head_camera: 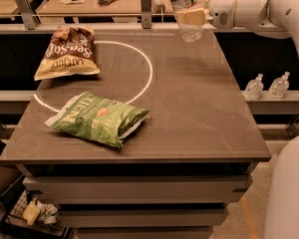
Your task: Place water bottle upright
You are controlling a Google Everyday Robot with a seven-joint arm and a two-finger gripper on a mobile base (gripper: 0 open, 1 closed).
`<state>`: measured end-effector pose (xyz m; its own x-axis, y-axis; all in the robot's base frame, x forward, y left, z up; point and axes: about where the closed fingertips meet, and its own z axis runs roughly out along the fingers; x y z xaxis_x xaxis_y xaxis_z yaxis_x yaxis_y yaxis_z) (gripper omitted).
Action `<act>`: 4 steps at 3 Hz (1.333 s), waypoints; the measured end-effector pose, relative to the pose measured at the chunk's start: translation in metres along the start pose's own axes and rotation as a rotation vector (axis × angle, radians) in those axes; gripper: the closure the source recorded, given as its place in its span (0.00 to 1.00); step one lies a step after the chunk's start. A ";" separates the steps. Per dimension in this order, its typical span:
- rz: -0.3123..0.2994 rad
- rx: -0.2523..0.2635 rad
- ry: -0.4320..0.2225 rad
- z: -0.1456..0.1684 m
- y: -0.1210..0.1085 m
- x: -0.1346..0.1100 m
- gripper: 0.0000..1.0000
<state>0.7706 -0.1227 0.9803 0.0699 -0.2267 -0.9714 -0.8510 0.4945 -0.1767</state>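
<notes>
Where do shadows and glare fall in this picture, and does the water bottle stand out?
Camera view: soft shadows lie under the green chip bag and the brown chip bag; the table shows a faint sheen toward its far right; the clear water bottle, held in the end effector above that far edge, blends into the tabletop behind it.

I log a white gripper (190, 17) holding the clear water bottle (189, 32) above the grey table (204, 113), at its far edge; one brown bag (67, 51), one green bag (97, 118).

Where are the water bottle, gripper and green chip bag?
water bottle (190, 32), camera view, lower clear body.
gripper (185, 17), camera view, top right, tan finger on bottle.
green chip bag (97, 118), camera view, bag's middle.
</notes>
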 end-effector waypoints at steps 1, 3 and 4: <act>-0.004 -0.030 -0.018 0.011 0.000 0.002 1.00; 0.038 -0.069 -0.084 0.019 -0.006 0.027 1.00; 0.067 -0.075 -0.116 0.018 -0.009 0.044 1.00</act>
<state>0.7909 -0.1224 0.9367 0.0675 -0.0941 -0.9933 -0.8918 0.4407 -0.1024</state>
